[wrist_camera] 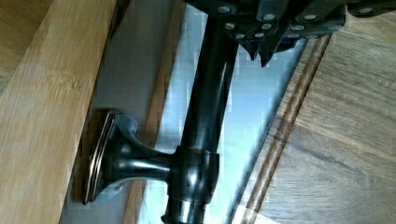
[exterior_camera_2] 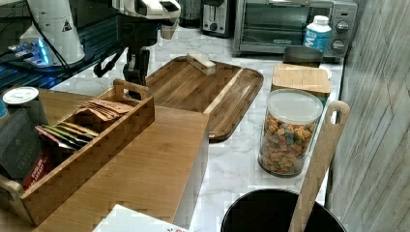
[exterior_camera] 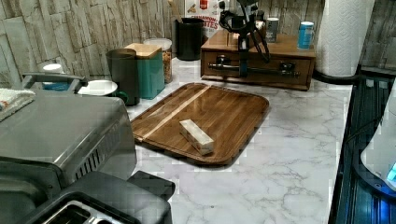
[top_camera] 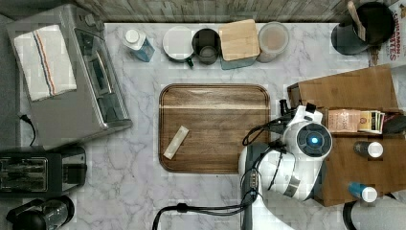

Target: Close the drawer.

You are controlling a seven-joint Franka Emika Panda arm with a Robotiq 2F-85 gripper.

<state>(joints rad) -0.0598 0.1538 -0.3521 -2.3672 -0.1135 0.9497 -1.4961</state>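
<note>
- White marbled worktop point(top_camera: 134, 187) carries everything, with a stone-tile wall behind it along the upper edge of the left view.
- A wooden cabinet point(exterior_camera: 258, 63) sits in the upper middle of the left view and at the right side of the top view.
- The drawer point(exterior_camera: 257, 68) forms the cabinet's front face in the left view; there it looks nearly flush with the cabinet, though how far in it sits cannot be told exactly.
- A dark metal bar handle point(wrist_camera: 201, 116) runs across the drawer front, held off the wood by a flared mount.
- The claw point(exterior_camera: 243, 56) hangs down from the arm right at this handle, in the upper middle of the left view; whether its fingers clasp the bar or merely stand beside it cannot be told.
- A dark serving tray point(top_camera: 214, 128) with rounded corners lies at the centre of the top view, just beside the cabinet, and a small pale block point(top_camera: 175, 142) rests on it.
- Tea packets stand in an open wooden box point(exterior_camera_2: 92, 145) on the cabinet top, at the left of the right view.
- A toaster oven point(top_camera: 72, 76) fills the upper left of the top view.
</note>
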